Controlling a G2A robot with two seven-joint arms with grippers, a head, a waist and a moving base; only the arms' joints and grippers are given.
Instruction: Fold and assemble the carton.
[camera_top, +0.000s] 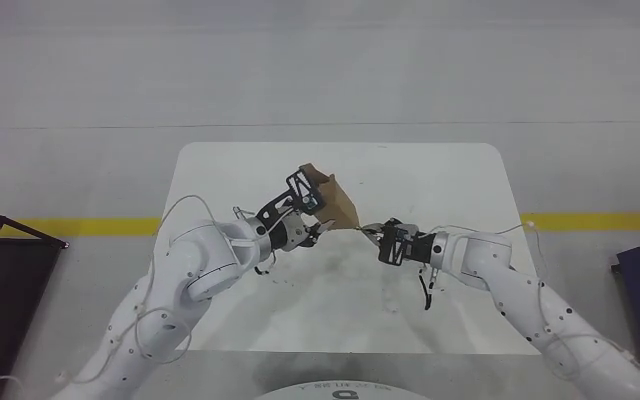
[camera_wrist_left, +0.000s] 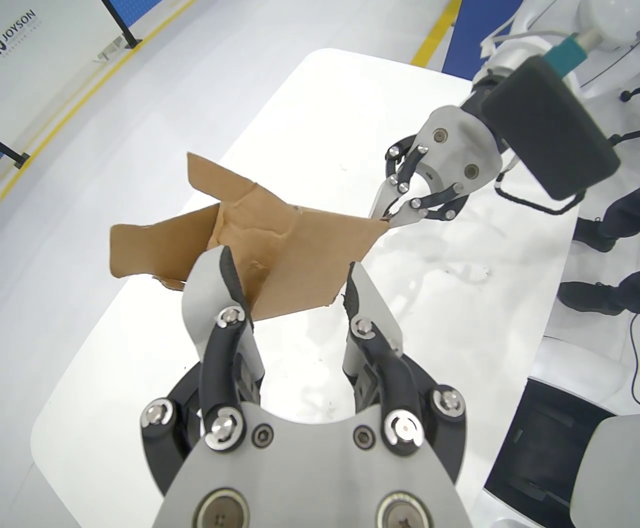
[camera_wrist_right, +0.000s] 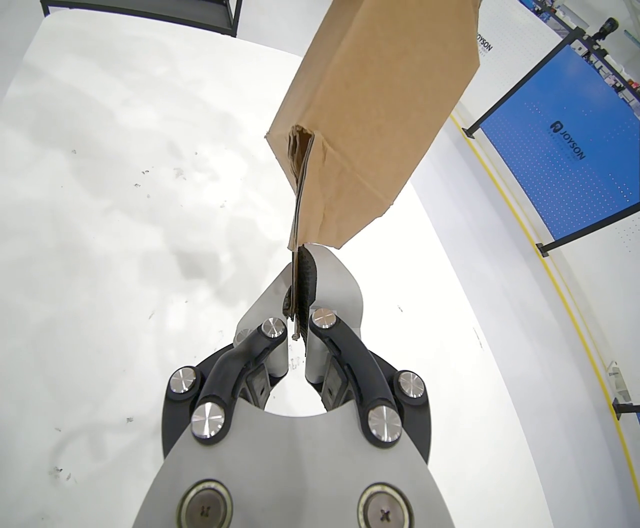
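A brown cardboard carton (camera_top: 334, 202) hangs above the middle of the white table (camera_top: 450, 180), partly folded with loose flaps. My right gripper (camera_wrist_right: 300, 280) is shut on one corner flap of the carton (camera_wrist_right: 380, 95); the same grip shows in the left wrist view, right gripper (camera_wrist_left: 387, 217) pinching the carton's (camera_wrist_left: 290, 250) far corner. My left gripper (camera_wrist_left: 290, 280) stands open, its fingers on either side of the carton's near edge. In the top view the left gripper (camera_top: 305, 208) is at the carton's left side and the right gripper (camera_top: 372, 232) at its right corner.
The white table's surface (camera_wrist_right: 125, 175) carries grey scuffs and small dark specks. A black frame (camera_wrist_right: 150, 10) stands past the table's far end. A blue panel (camera_wrist_right: 565, 150) and yellow floor tape (camera_top: 80, 226) lie beyond the table.
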